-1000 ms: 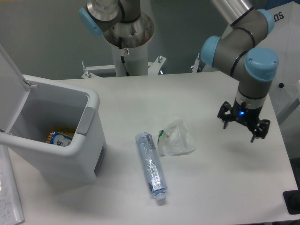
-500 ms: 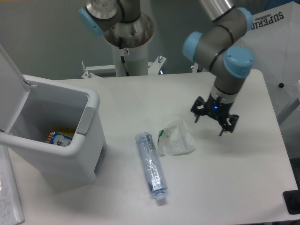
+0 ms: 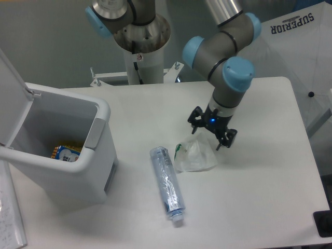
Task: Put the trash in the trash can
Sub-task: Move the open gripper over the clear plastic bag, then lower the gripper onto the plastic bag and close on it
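while the pincer (image 3: 212, 132) hangs with its fingers spread just above the upper right edge of the trash (image 3: 195, 153), nothing is gripped, so this looks like the approach before the grasp. the trash lies on the bench (image 3: 259, 181) just beside a clear bottle (image 3: 167, 182); the trash can (image 3: 57, 150) stands open, well apart to the left. next it likely must centre, descend and close.
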You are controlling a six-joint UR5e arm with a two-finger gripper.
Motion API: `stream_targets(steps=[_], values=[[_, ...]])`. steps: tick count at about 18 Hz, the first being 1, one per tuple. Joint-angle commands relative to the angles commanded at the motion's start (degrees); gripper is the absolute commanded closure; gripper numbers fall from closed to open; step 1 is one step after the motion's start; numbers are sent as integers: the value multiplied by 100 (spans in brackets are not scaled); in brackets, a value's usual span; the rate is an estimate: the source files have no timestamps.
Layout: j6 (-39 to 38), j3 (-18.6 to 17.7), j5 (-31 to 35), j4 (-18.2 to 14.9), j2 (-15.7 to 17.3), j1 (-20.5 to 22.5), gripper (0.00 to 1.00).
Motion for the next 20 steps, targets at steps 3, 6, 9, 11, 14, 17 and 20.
stream_targets(steps=[3,6,9,11,14,17,20], values=[[-27,9,18,105,-105,-79,0],[-53,9,26,158,-184,-88,0],[-175,9,44,351,-290,-211,0],[-421,26,44,518,-369,-246,0],[-492,26,53,563,-396,-308,4],[-763,87,44,563,-413,-334,36],[-932,132,35,554,-422,-334,80]])
